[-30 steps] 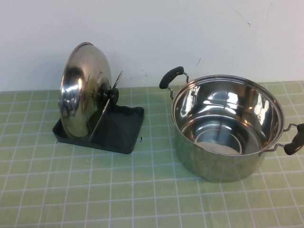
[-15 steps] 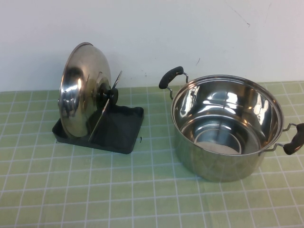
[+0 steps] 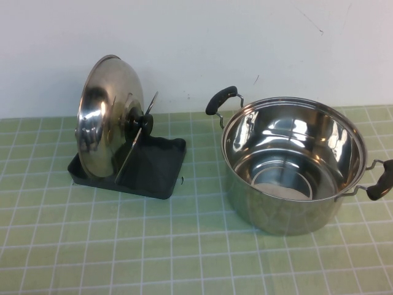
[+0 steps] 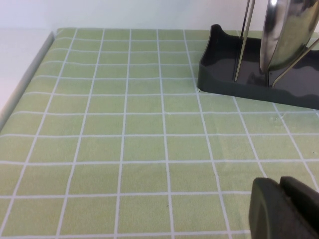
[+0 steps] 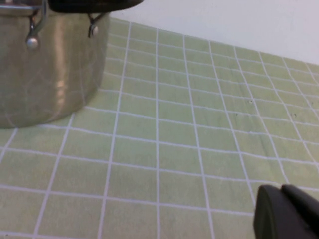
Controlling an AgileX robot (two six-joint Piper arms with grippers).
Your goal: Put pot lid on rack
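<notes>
The shiny pot lid (image 3: 105, 120) with its black knob (image 3: 140, 121) stands on edge in the dark grey rack (image 3: 155, 169) at the left of the table, leaning on a wire loop. It also shows in the left wrist view (image 4: 289, 32), standing in the rack (image 4: 239, 79). Neither arm shows in the high view. My left gripper (image 4: 280, 185) is shut and empty, well up over the cloth, short of the rack. My right gripper (image 5: 282, 193) is shut and empty, over the cloth beside the pot (image 5: 45, 64).
The deep steel pot (image 3: 293, 163) with two black handles stands open at the right of the table. A green checked cloth (image 3: 184, 246) covers the table. A white wall runs behind. The table's left edge (image 4: 30, 74) shows in the left wrist view.
</notes>
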